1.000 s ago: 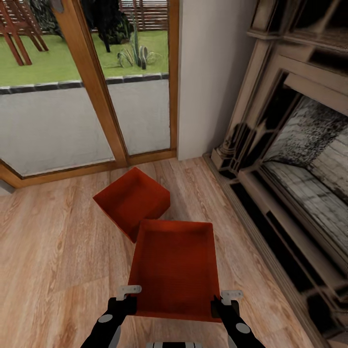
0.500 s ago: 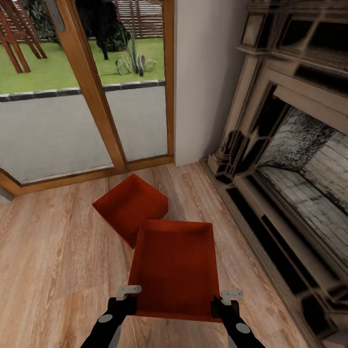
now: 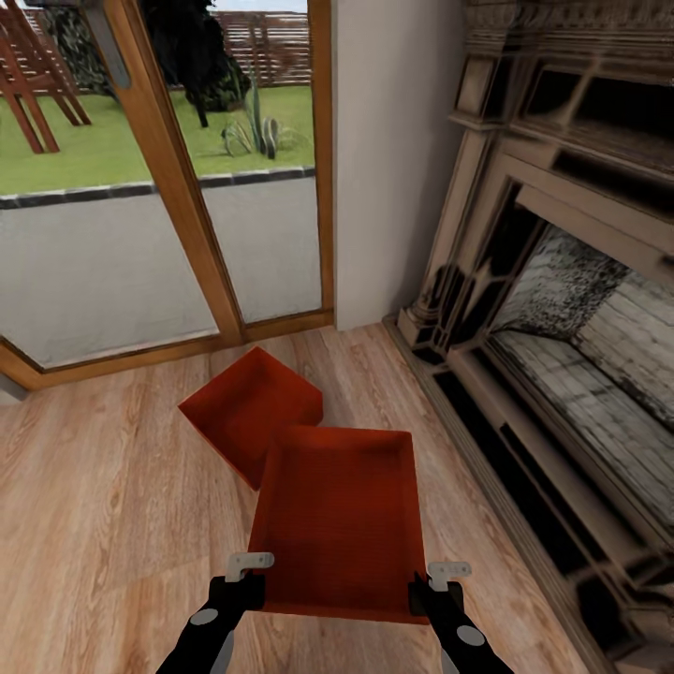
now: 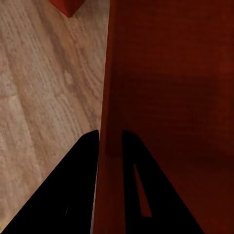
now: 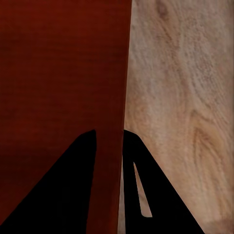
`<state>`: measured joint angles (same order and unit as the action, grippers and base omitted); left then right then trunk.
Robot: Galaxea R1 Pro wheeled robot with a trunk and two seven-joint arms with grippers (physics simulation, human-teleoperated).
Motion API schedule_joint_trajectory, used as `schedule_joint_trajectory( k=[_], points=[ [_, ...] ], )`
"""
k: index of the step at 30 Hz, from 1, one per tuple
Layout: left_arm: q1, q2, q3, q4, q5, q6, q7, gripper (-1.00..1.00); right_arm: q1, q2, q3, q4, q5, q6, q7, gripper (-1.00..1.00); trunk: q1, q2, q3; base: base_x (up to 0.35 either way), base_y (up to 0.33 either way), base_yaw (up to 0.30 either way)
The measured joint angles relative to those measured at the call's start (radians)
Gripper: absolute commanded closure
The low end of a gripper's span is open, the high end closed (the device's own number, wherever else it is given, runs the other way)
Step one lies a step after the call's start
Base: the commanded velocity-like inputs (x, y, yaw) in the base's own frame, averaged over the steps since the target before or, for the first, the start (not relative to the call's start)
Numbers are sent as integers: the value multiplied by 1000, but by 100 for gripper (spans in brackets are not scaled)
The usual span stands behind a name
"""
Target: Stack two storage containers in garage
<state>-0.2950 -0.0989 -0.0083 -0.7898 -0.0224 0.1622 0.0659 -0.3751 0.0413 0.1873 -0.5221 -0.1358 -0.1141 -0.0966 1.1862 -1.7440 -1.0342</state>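
A rust-red storage container (image 3: 337, 520) is held level above the wood-plank floor of the living room. My left gripper (image 3: 249, 573) is shut on its left wall, and my right gripper (image 3: 432, 580) is shut on its right wall. The left wrist view has the left gripper (image 4: 110, 141) pinching the wall of the container (image 4: 165, 97). The right wrist view has the right gripper (image 5: 109, 139) clamped on the container (image 5: 58, 73) wall. The second storage container (image 3: 248, 407) rests on the floor beyond, turned at an angle, partly hidden by the held one; its corner (image 4: 70, 6) appears in the left wrist view.
Wood-framed glass doors (image 3: 187, 187) stand ahead, with a lawn outside. A white wall section (image 3: 393, 150) separates them from an ornate dark fireplace (image 3: 562, 309) along the right. Light wood-plank flooring (image 3: 103, 487) spreads to the left.
The whole picture has shifted slightly: the camera has tilted up a little, so doors and fireplace sit lower. The held container and both grippers keep their places.
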Motion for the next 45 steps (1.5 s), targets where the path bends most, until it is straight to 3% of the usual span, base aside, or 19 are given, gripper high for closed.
schedule_joint_trajectory(
  k=[17, 45],
  points=[
    [0, 0, 0, 0, 0, 1, 0, 100, 0, 0, 0, 0, 0, 1, 0, 100, -65, 119, 55, 0, 0, 13],
    [0, 0, 0, 0, 0, 0, 0, 100, 1, 0, 0, 0, 0, 0, 0, 100, -173, 315, 183, 0, 0, 111]
  ],
)
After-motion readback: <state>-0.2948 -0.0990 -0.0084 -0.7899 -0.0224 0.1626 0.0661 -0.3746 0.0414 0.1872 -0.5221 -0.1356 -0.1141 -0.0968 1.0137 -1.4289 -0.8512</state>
